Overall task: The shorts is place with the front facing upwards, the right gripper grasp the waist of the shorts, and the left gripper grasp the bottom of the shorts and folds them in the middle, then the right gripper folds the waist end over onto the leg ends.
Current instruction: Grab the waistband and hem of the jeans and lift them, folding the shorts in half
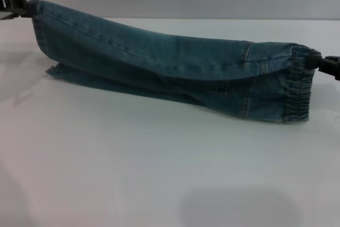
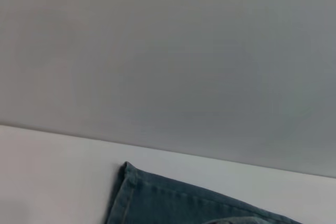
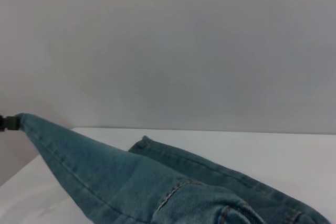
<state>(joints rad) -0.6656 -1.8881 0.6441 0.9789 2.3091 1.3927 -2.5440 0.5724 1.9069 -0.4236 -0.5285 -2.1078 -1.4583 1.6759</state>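
Head view is showing the shorts stretched between my two grippers, folded lengthwise, one half lifted and draping over the half that is lying on the white table; the whole garment is running across the far part of the table, parallel to its far edge. I am holding the bottom of the shorts up off the table near the far left corner; my left gripper is pinching the upper hem there, clenched on the denim, while the lower hem is resting on the table just beneath. I am holding the waist end, with its gathered elastic band, near the right edge of the table; my right gripper is clamped on the top of the band, and the rest of the band is hanging down to touch the table. Right wrist view is showing the lifted leg running away to the left gripper at its far tip; left wrist view is showing only a stitched hem corner of the shorts lying on the table.
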